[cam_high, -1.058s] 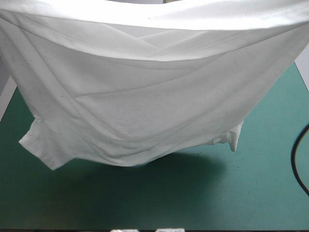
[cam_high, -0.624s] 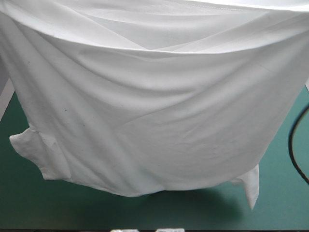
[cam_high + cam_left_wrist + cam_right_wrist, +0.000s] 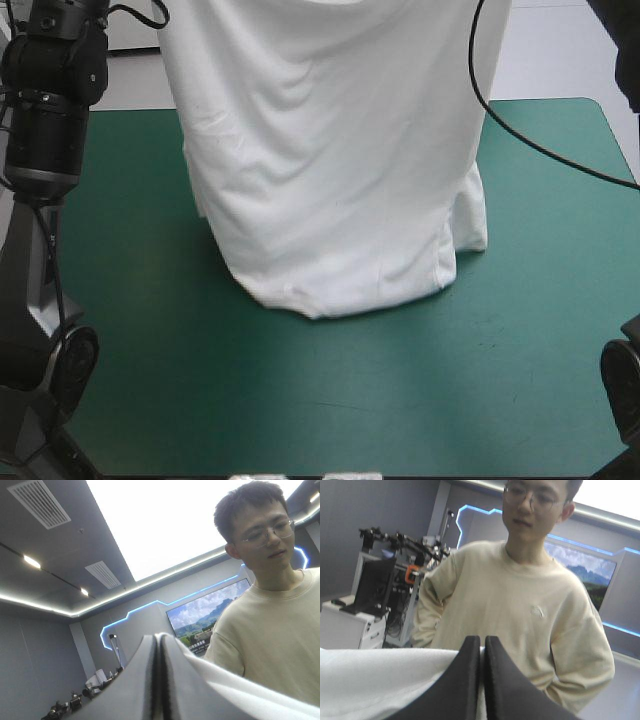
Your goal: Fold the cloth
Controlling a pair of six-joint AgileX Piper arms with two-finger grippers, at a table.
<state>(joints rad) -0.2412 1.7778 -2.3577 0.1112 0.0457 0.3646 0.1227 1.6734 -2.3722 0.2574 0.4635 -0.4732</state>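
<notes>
No words, numbers or signs can be read. The white T-shirt (image 3: 330,180) hanging down below the jaws is plain cloth with no print. The left gripper (image 3: 157,639) and the right gripper (image 3: 482,639) are plain black, with no label to read.

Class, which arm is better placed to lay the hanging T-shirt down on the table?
Neither alone, I'd judge: the left gripper and the right gripper are both shut on the raised T-shirt, whose hem hangs clear above the table. Lower them together.
</notes>
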